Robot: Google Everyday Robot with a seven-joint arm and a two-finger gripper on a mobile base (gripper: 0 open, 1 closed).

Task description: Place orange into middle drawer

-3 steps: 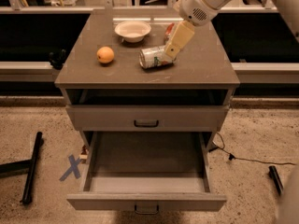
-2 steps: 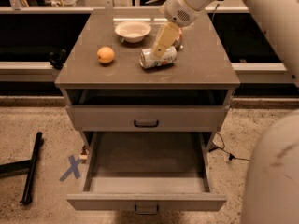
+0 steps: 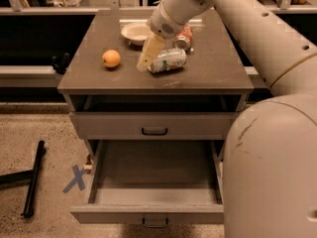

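— While the arm [image 3: 233, 14] reaches across the desk [image 3: 218, 73], where is the hand?

— The hand [image 3: 143, 63] hangs tilted just over the desk top, its tip right beside the left end of a green-and-white can [image 3: 168, 60] that lies on its side. Whether it touches that can, I cannot tell, but the hand is open.

— And the orange?

— The orange [image 3: 111, 58] sits on the desk top, to the left of the hand and apart from it, near the left edge.

— What else is up there?

— A white bowl [image 3: 134, 32] stands behind the hand, and a red can [image 3: 184, 36] is partly hidden by the arm.

— The drawers?

— The middle drawer is pulled out toward the camera with its inside open to view. The drawer front [image 3: 114, 125] above it is shut, with a dark gap under the desk top.

— The room?

— The floor [image 3: 39, 128] is speckled, with a blue X [image 3: 75, 177] and a black bar [image 3: 32, 180] at the left. The robot's pale body [image 3: 277, 172] fills the lower right and hides the open drawer's right end.
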